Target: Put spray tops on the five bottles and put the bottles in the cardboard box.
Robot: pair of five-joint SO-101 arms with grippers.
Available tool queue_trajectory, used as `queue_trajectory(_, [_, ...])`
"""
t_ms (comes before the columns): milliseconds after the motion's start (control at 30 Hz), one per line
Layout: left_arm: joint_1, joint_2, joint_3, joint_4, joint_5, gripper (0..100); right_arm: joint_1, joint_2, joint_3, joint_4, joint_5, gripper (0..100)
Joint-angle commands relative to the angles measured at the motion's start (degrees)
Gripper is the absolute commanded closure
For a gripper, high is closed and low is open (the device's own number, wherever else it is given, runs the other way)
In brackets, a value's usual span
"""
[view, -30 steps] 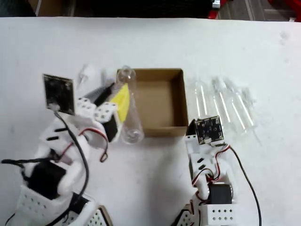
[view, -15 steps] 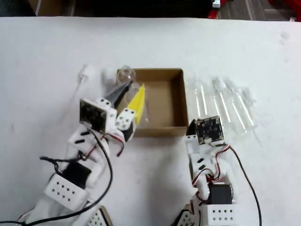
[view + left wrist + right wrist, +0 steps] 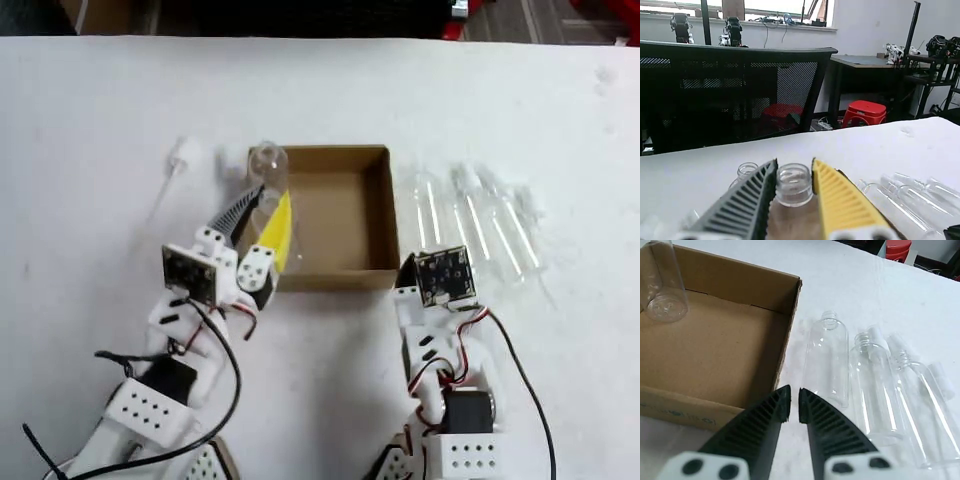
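Robotics lab or workshop, not a home. Beyond the left gripper [image 3: 792,167], past the white table [image 3: 880,145]: black mesh office chair [image 3: 740,90], red stool [image 3: 867,112], and a dark desk [image 3: 865,60] w/ small robot arms [image 3: 894,50] on it. 2 more arms [image 3: 733,31] and loose cables [image 3: 782,21] sit on the window ledge [image 3: 805,28] farther back.

No words, numbers, labels or signs can be read anywhere in these views. In the right wrist view, the outer wall of the cardboard box [image 3: 695,405] carries a few small bluish printed marks, too faint and tiny to make out.
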State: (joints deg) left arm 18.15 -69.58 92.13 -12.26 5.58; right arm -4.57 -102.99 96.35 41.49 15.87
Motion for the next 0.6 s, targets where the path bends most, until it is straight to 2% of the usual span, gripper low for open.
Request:
queue_trajectory(0, [-0.3,0.3,1.5,-0.9,-2.3,98,0.5,0.0,0.5,0.0,0.7,97.7])
queue_trajectory(100, [0.0,0.3,2.3,-1.1,-5.5,98,0.5,0.0,0.5,0.0,0.7,97.7])
queue_trajectory(267, [-0.5,0.5,-1.5,-5.3,-2.7,98,0.5,0.0,0.5,0.0,0.7,97.7])
queue_trajectory(400, [0.0,0.7,-7.3,-1.6,-2.1,98,0.5,0.0,0.5,0.0,0.7,97.7])
queue_trajectory(567, [-0.2,0.7,-5.7,-1.0,-2.5,98,0.5,0.0,0.5,0.0,0.7,97.7])
